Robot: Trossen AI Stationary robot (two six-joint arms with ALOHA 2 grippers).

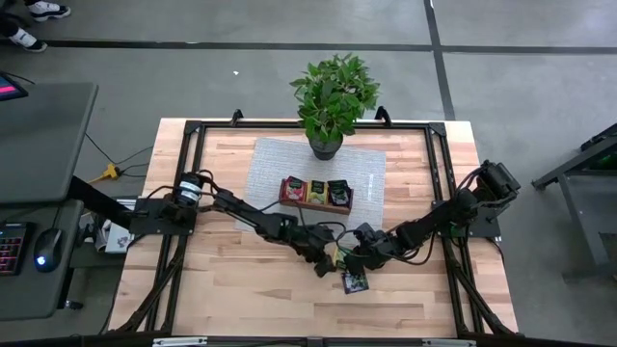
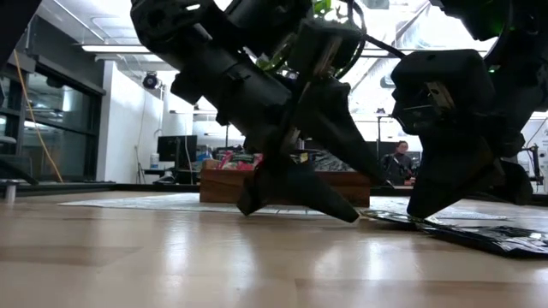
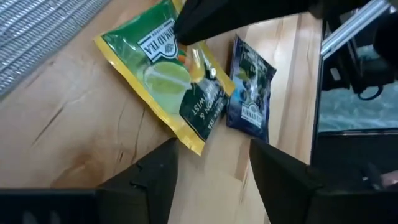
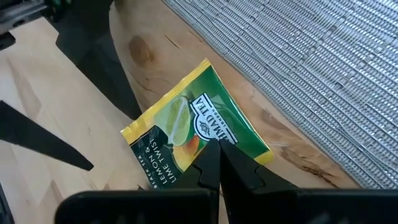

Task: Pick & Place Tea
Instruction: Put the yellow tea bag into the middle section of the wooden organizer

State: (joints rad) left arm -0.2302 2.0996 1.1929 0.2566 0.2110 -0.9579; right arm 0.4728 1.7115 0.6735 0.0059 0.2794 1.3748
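Both arms meet low over the wooden table (image 1: 241, 289), in front of the grey woven mat (image 1: 270, 164). The left hand (image 3: 208, 168) stands with its two dark fingers spread apart and nothing between them, its tips just short of the yellow-green tea sachet (image 3: 168, 81), which lies flat on the bare wood near the mat's edge. The right hand (image 4: 219, 165) has its fingers pressed together, their tips pinching the edge of that same sachet. In the left wrist view a dark blue-black sachet (image 3: 252, 93) lies just beside the yellow-green one, apparently touching it along one side. From above, this dark sachet (image 1: 355, 280) shows on the table below the two hands. Farther back on the mat sits the brown wooden tray (image 1: 316, 203), holding a red, a yellow-green and a dark sachet side by side in its compartments. A potted plant (image 1: 333, 96) stands at the mat's far edge, behind the tray.
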